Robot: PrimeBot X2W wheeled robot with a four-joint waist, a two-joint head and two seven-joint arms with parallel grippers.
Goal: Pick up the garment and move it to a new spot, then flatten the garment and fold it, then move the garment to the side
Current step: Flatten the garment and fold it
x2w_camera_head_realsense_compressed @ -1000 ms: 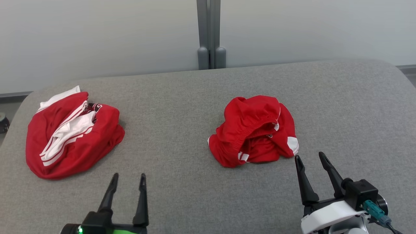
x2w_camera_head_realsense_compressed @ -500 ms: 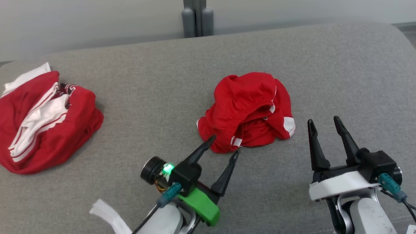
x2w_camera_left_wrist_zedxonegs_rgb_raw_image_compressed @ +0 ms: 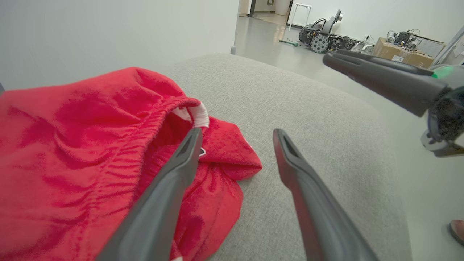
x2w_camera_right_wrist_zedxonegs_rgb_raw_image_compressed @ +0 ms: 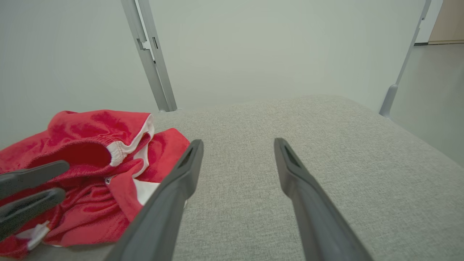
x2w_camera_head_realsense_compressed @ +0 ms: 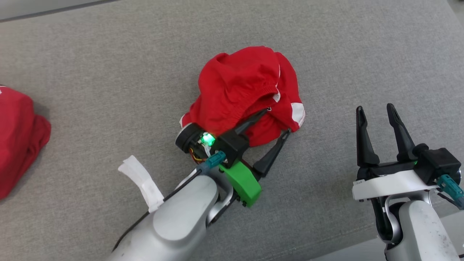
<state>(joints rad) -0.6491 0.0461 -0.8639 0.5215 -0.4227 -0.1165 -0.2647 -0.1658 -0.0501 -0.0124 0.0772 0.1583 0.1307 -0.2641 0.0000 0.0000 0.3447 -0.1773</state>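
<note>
The garment (x2w_camera_head_realsense_compressed: 246,87) is a crumpled red pair of shorts with white trim and an elastic waistband, lying mid-surface on the grey cushion. My left gripper (x2w_camera_head_realsense_compressed: 276,122) stands open at its near right edge. In the left wrist view one finger (x2w_camera_left_wrist_zedxonegs_rgb_raw_image_compressed: 170,181) lies over the red cloth (x2w_camera_left_wrist_zedxonegs_rgb_raw_image_compressed: 72,145) by the waistband, and the other finger (x2w_camera_left_wrist_zedxonegs_rgb_raw_image_compressed: 308,195) is over bare cushion. Nothing is gripped. My right gripper (x2w_camera_head_realsense_compressed: 375,107) is open over bare cushion to the right of the garment, a short way off. The right wrist view has the garment (x2w_camera_right_wrist_zedxonegs_rgb_raw_image_compressed: 90,145) at its left, with the left gripper's fingers (x2w_camera_right_wrist_zedxonegs_rgb_raw_image_compressed: 32,174) on it.
A second red garment (x2w_camera_head_realsense_compressed: 18,141) lies at the far left of the grey cushion (x2w_camera_head_realsense_compressed: 108,72). The cushion's near edge (x2w_camera_head_realsense_compressed: 344,250) runs at the lower right. A metal post (x2w_camera_right_wrist_zedxonegs_rgb_raw_image_compressed: 150,54) stands by the wall behind. Beyond the cushion's right end are a wheeled machine (x2w_camera_left_wrist_zedxonegs_rgb_raw_image_compressed: 322,34) and a box (x2w_camera_left_wrist_zedxonegs_rgb_raw_image_compressed: 402,49) on the floor.
The head camera has tilted down and turned. My left arm has reached forward and right until its open fingers straddle the garment's near edge. The right gripper has moved a short way, still open.
</note>
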